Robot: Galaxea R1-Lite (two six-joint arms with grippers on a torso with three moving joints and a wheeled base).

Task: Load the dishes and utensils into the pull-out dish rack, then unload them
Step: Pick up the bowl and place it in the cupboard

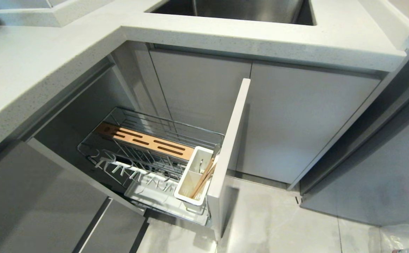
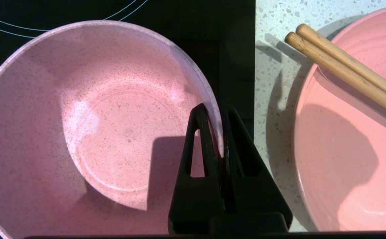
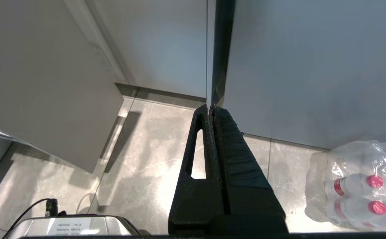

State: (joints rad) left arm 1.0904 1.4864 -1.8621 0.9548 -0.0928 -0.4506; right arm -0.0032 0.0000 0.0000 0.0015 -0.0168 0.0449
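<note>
Rim of the matte pink round bowl [image 2: 93, 126] is pinched between the closed fingers of the left gripper [image 2: 220, 114], the bowl's hollow lying to one side; the right gripper [image 3: 212, 109], fingers together, hangs parked above the floor.
</note>
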